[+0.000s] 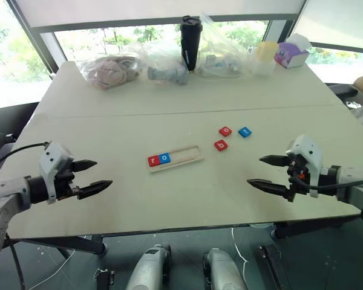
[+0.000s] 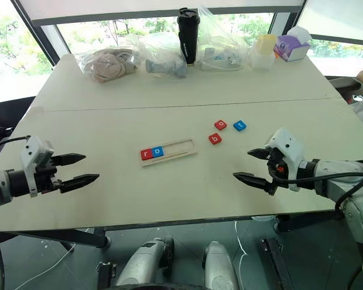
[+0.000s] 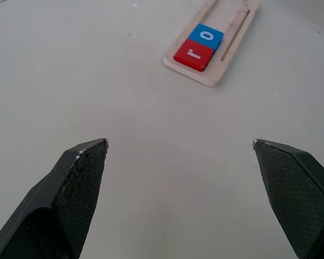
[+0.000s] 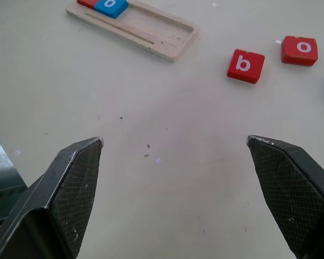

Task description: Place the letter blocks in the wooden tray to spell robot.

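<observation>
Both grippers are held wide open and empty above the pale tabletop (image 1: 187, 199): the left gripper (image 1: 92, 176) near the left end of the front edge, the right gripper (image 1: 267, 173) near the right end, with nothing touched by the black fingers of either

The long, narrow tray of pale wood (image 1: 175, 158) lies near the middle of the tabletop. Its left end is occupied by the red square block marked "r" (image 1: 153, 161) and, touching it, the blue square block marked "o" (image 1: 164, 157); the rest of the tray is bare

Three blocks remain loose on the tabletop between the tray and the right edge: the red block marked "b" (image 1: 221, 145), the red block marked "o" (image 1: 225, 131) and a blue block (image 1: 245, 132) whose letter cannot be read

The third letter is still loose on the tabletop. The red "b" block is to be gripped next, probably by the right gripper, which is nearer, and set in the tray against the blue "o"
</observation>
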